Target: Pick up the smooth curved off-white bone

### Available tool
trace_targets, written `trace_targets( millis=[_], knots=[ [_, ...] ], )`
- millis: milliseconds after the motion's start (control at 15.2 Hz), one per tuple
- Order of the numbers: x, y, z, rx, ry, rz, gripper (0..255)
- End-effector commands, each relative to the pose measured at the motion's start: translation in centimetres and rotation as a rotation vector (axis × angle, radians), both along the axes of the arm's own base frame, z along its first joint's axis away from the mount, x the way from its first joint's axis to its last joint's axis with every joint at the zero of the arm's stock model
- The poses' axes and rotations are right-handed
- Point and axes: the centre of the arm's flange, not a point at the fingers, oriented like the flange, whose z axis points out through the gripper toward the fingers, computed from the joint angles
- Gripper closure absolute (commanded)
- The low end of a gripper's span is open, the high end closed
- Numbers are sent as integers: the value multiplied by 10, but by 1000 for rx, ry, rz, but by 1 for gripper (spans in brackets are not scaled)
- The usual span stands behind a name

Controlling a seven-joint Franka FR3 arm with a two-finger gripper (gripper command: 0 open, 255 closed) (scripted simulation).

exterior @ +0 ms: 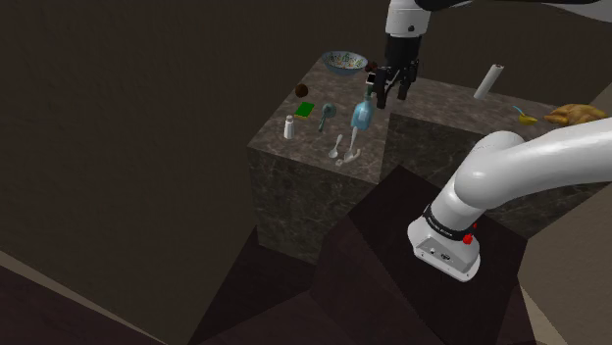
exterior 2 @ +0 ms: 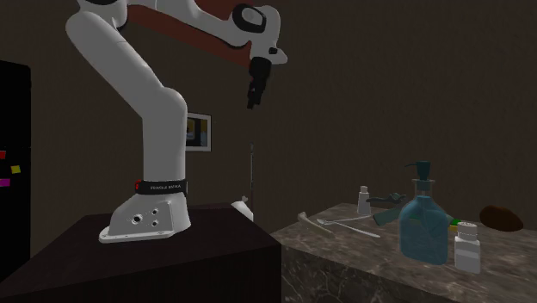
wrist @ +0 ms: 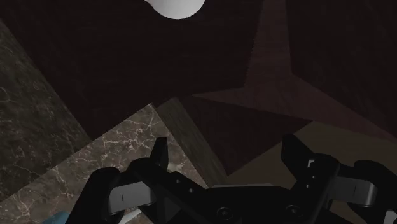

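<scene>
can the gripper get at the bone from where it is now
Probably yes: the open gripper hangs above the counter, and the bone lies bare near its edge. The blue bottle beside it stands close, so come straight down.

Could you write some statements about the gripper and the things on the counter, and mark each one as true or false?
1. The gripper is open and holds nothing. True.
2. The white bone lies on the counter, near the blue bottle. True.
3. The blue bottle lies on its side. False: it stands upright.
4. The patterned bowl stands on the floor. False: it stands on the counter.
</scene>
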Motion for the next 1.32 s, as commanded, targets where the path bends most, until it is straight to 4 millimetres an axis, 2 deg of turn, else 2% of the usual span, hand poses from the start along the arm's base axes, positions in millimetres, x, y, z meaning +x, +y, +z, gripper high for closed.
trace_targets(
  millis=[0, 1254],
  knots=[
    [0, 0, 0, 0, 0, 0, 0],
    [95, -32, -227, -87, 33, 384, 0]
  ],
)
